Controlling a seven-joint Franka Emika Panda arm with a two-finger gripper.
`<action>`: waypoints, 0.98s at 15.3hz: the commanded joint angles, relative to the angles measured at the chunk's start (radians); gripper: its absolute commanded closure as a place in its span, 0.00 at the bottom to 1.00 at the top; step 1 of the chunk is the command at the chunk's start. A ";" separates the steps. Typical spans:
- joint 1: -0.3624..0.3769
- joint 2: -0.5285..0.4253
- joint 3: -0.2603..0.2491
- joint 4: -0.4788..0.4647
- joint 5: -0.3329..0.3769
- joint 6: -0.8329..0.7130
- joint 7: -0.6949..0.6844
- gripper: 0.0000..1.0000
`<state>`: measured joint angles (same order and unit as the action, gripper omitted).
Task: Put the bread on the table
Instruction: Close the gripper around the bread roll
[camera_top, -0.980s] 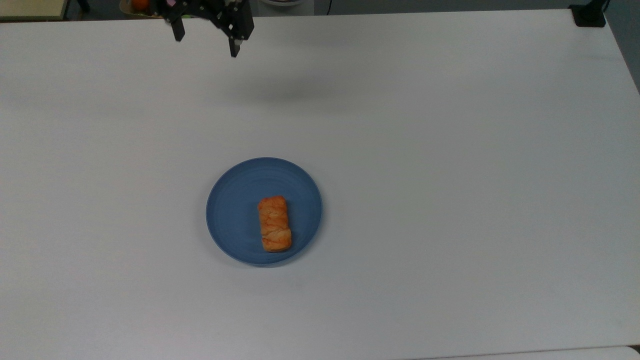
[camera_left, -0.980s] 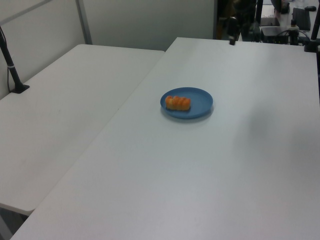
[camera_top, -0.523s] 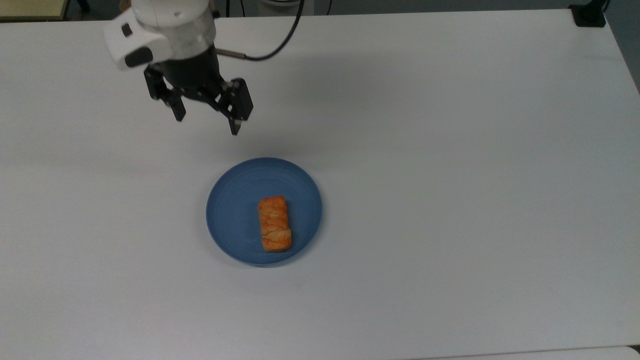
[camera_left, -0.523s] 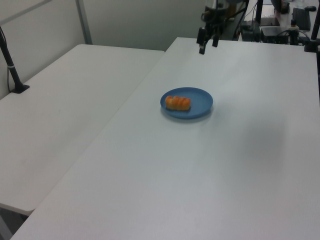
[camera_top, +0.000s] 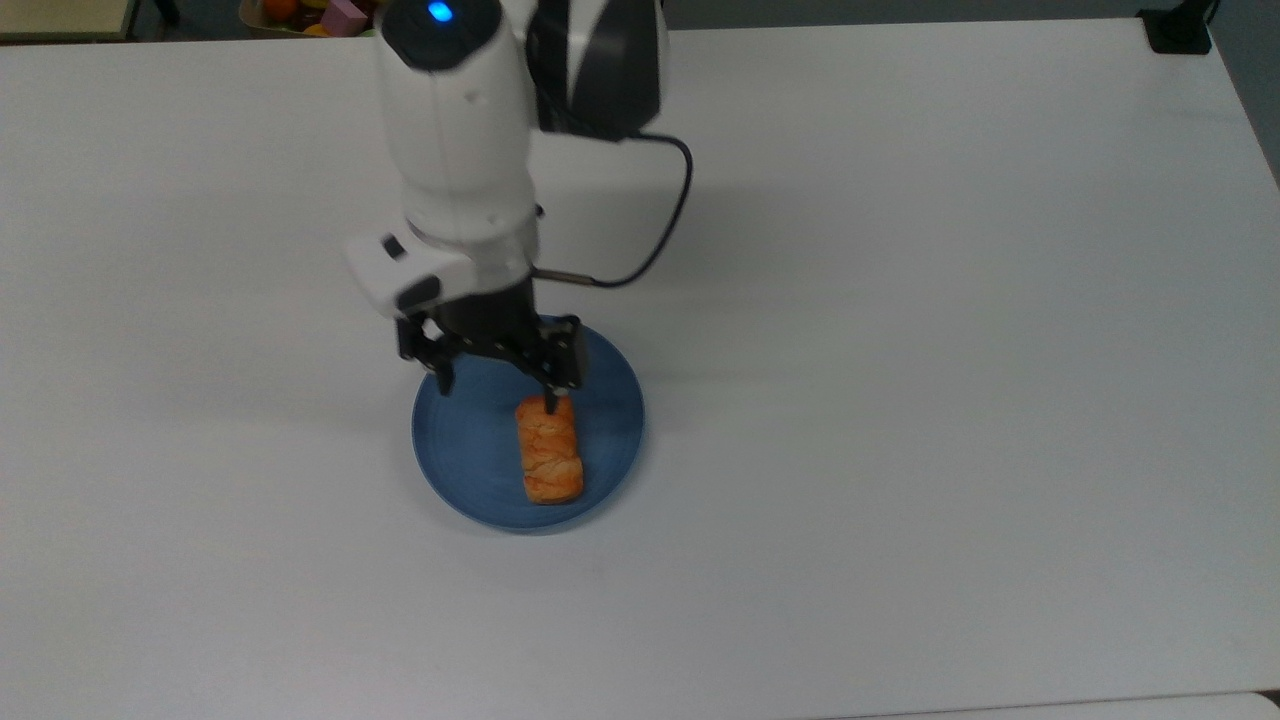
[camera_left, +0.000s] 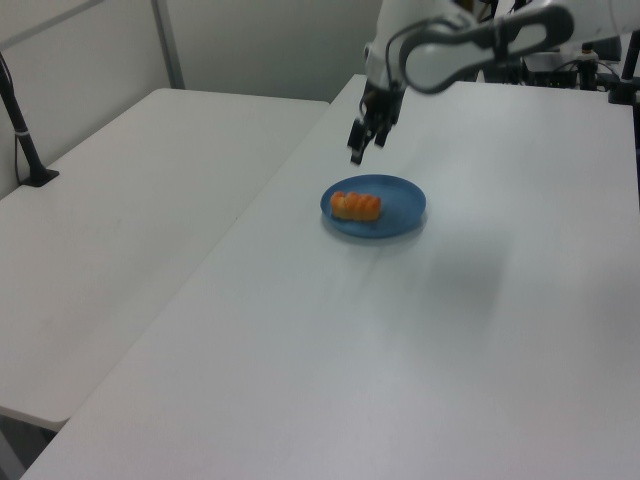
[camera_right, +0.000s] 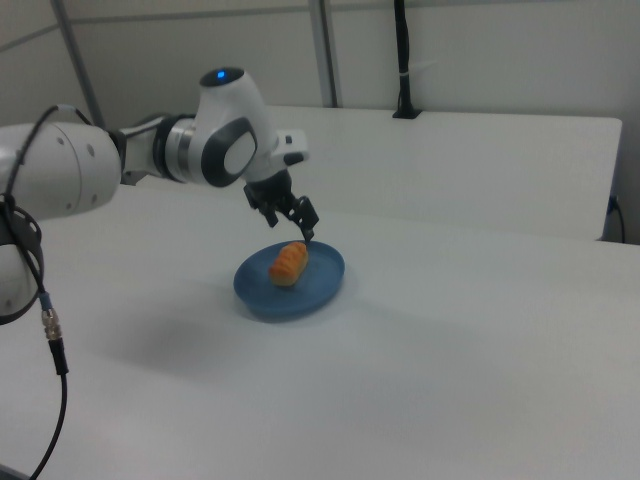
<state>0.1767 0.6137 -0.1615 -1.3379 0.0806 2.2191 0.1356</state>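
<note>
Bread, a small golden-orange roll (camera_top: 549, 449) with a lumpy crust, lies on the round blue plate (camera_top: 470, 440), toward its 5 o'clock side in the top view. The plate sits on the big white table (camera_top: 900, 400). The black gripper (camera_top: 495, 390) hangs above the plate's 12 o'clock edge, fingers spread apart and holding nothing.

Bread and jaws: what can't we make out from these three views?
- Gap between gripper and bread: top view stacks them; left and right views show the gripper raised, but by how much is unclear.
- Plate far rim: arm covers it in top view.
- Bread's underside: hidden by the plate.
</note>
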 joint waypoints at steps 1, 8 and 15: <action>0.052 0.096 -0.018 0.028 0.001 0.054 -0.007 0.00; 0.057 0.115 -0.024 0.006 -0.032 0.067 -0.008 0.90; 0.050 -0.026 -0.026 -0.015 -0.027 0.051 -0.016 1.00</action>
<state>0.2246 0.6973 -0.1781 -1.3049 0.0608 2.2821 0.1354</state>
